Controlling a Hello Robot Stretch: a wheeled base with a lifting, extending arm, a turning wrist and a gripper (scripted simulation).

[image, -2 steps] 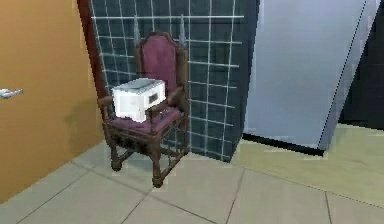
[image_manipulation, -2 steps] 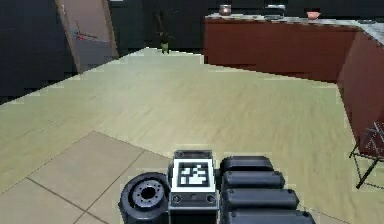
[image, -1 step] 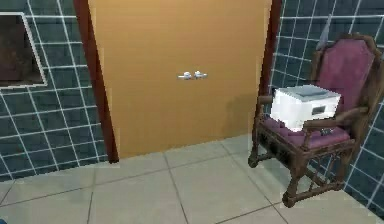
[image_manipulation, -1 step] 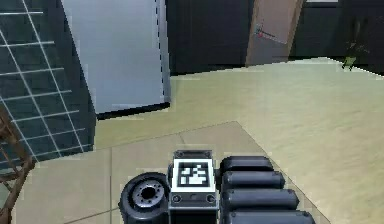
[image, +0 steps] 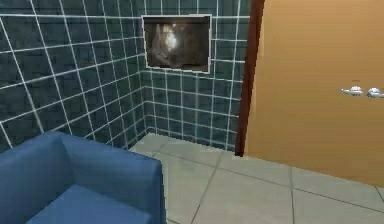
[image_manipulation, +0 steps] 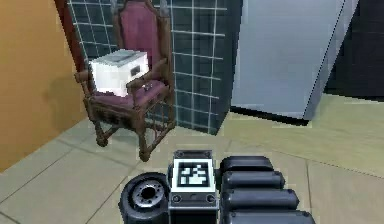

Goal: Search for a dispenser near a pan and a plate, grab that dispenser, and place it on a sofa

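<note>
A blue sofa (image: pixel 70 185) fills the forward view's lower left corner, its armrest and seat cushion showing. In the arm side view the drawn-in arm (image_manipulation: pixel 255 185) lies along the bottom edge as dark ribbed segments, with a white square with black marks (image_manipulation: pixel 195 175) on it. Left of that square sits the gripper's (image_manipulation: pixel 148 198) dark round body. Its far end cannot be made out, so I cannot tell whether it holds anything.
Teal tiled walls meet in a corner ahead, with a framed picture (image: pixel 177 43) on them. An orange door (image: pixel 315 80) with a handle (image: pixel 360 92) stands at the right. To the side stand a wooden chair (image_manipulation: pixel 125 95) bearing a white box (image_manipulation: pixel 118 72) and a grey panel (image_manipulation: pixel 290 55). The floor is pale tile.
</note>
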